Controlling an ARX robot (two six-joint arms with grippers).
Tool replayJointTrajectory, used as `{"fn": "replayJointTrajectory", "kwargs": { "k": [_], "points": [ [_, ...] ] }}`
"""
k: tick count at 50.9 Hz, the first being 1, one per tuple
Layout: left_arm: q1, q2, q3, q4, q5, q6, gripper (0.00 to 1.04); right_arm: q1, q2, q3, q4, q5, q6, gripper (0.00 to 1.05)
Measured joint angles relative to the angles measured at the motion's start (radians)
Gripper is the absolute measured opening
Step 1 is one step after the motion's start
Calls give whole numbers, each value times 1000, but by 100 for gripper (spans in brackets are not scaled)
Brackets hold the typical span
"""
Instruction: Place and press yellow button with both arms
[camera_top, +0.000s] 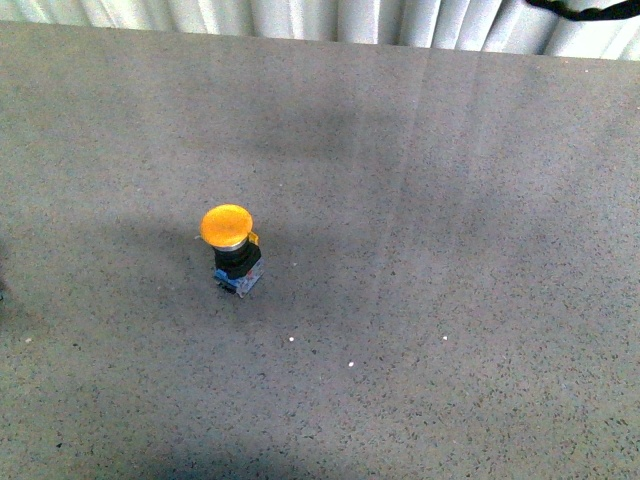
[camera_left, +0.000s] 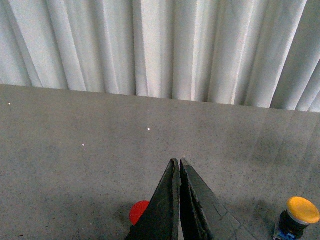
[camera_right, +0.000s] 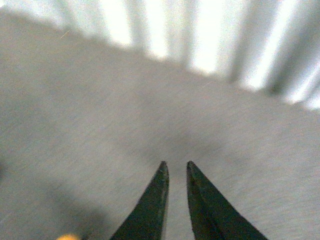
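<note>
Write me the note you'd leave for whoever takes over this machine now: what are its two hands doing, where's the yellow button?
Left gripper: fingers shut, empty.
Right gripper: fingers almost shut, empty; view blurred.
Yellow button: upright on the table, left of centre in the front view, nothing touching it.
Done: button stands on the table.
Left to do: press its cap.
Red round thing near the left fingers, partly hidden; cannot tell what.
</note>
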Motion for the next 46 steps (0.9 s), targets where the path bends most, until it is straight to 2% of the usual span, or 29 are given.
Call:
{"fn": "replayJointTrajectory", "kwargs": {
  "k": [1,3,5,8,22,46],
  "points": [
    [0,0,0,0,1,0,1,-6,-19,-60,133,108,-7,7],
    [0,0,0,0,0,0,1,-22,-52,-164,306,237,-21,1],
    [0,0,0,0,0,0,1,-46,-91,-257,422,271,-24,1],
    [0,0,0,0,0,0,1,-87,-162,-369,500,259,-29,1],
    [0,0,0,0,0,0,1,-193,-376,-629,533,147,-33,1],
    [0,0,0,0,0,0,1,-295,-679,-821,422,48,-33,1]
  ]
}}
